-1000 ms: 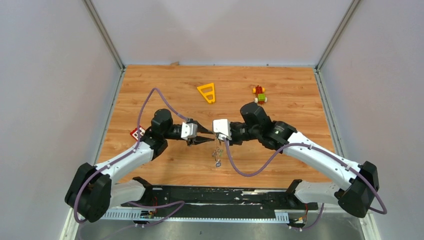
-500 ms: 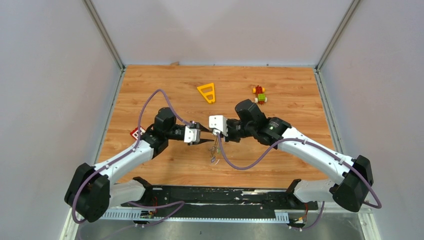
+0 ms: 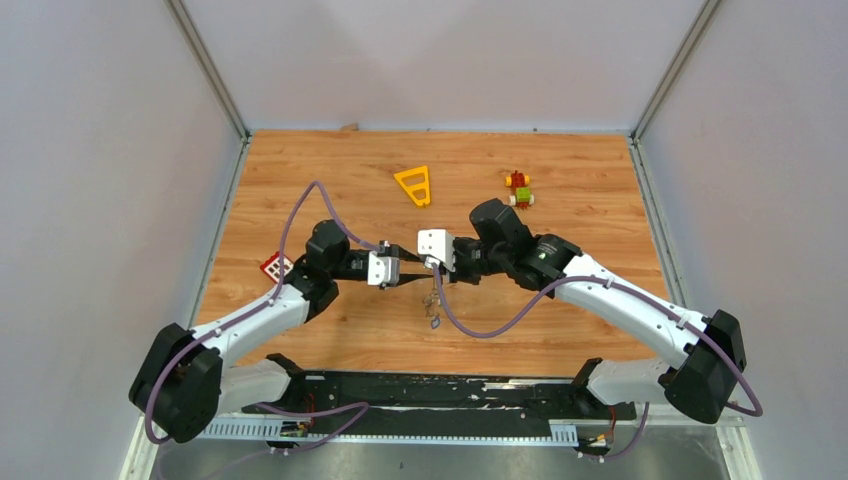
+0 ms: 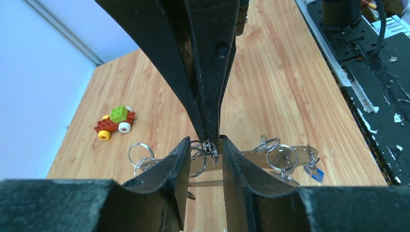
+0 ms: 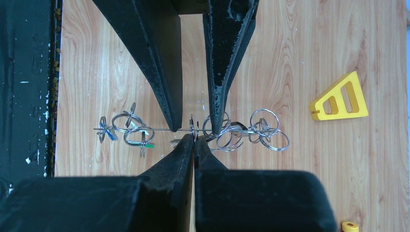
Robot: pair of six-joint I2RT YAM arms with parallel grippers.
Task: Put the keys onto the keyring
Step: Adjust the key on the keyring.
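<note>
The keyring [image 3: 434, 298] hangs in mid-air between my two grippers, over the table's middle. In the left wrist view it is a flat silver band with holes [image 4: 290, 153]; in the right wrist view it is a thin edge-on line [image 5: 159, 129]. Small keys with a blue tag [image 4: 313, 172] and a green tag [image 5: 148, 144] hang on it by split rings [image 5: 265, 123]. My right gripper [image 5: 195, 137] is shut on a small ring at the keyring's band. My left gripper [image 4: 205, 145] is open, its jaws on either side of the right gripper's fingertips [image 4: 212, 96] and the band.
A yellow plastic triangle [image 3: 414, 185] lies at the back centre. A red-green-yellow toy block figure [image 3: 518, 189] lies at the back right. A small red card [image 3: 275, 267] lies left, by the left arm. The black rail [image 3: 430, 390] runs along the near edge.
My right gripper has carried the keyring a little left and away from me. My left gripper has come up to it and now straddles its tip.
</note>
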